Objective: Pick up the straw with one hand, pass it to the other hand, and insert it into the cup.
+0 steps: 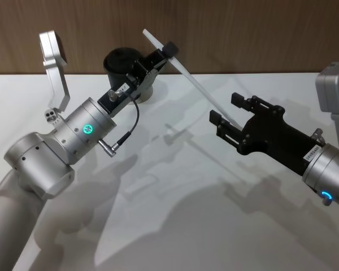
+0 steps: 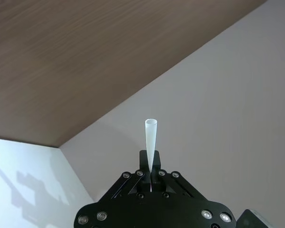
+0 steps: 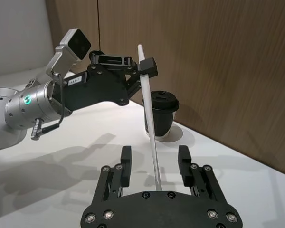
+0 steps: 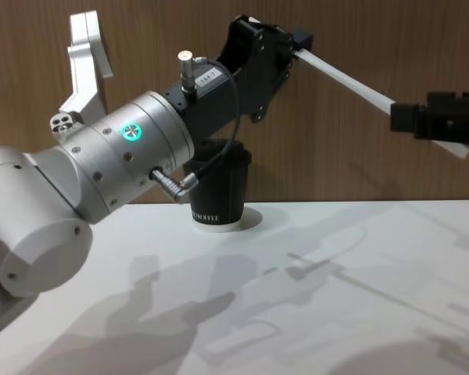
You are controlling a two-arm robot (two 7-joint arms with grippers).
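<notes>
Left hand (image 1: 169, 52) pinching white straw (image 1: 199, 86) near black cup (image 1: 118, 61), right hand (image 1: 226, 108) spread around straw's lower end, above table (image 1: 175, 226)

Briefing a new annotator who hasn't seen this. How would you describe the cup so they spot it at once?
At the far edge of the white table, by the wooden wall, the cup stands below the left hand. Unlike the thin white straw above, it is black, with a domed lid and white base rim.
</notes>
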